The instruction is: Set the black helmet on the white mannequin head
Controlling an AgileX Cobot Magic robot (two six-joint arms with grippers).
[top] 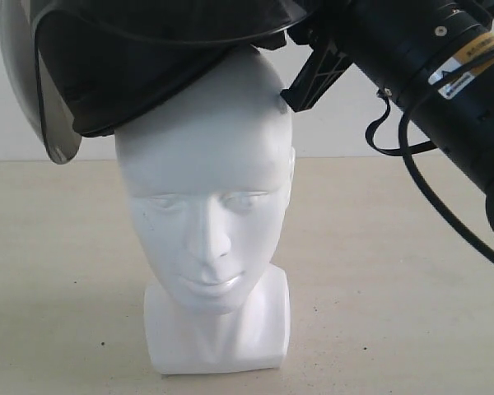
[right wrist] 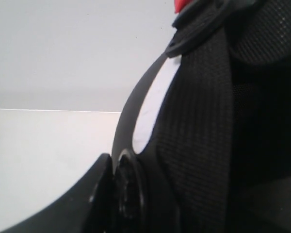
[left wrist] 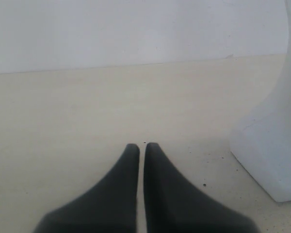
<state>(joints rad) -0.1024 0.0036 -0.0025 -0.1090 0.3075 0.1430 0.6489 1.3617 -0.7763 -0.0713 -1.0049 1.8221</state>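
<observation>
The matte black helmet (top: pixel 140 66) sits tilted on the glossy white mannequin head (top: pixel 206 206), its rim clamped by the right gripper (top: pixel 311 74). The left gripper (left wrist: pixel 141 148) is closed and empty.

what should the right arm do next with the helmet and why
Probably lower the right gripper a little so the black helmet settles further. The helmet rests tilted on just the crown of the white mannequin head, with the forehead and face uncovered.

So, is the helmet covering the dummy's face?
No, the black helmet only perches tilted on the crown of the white mannequin head, face bare.
</observation>
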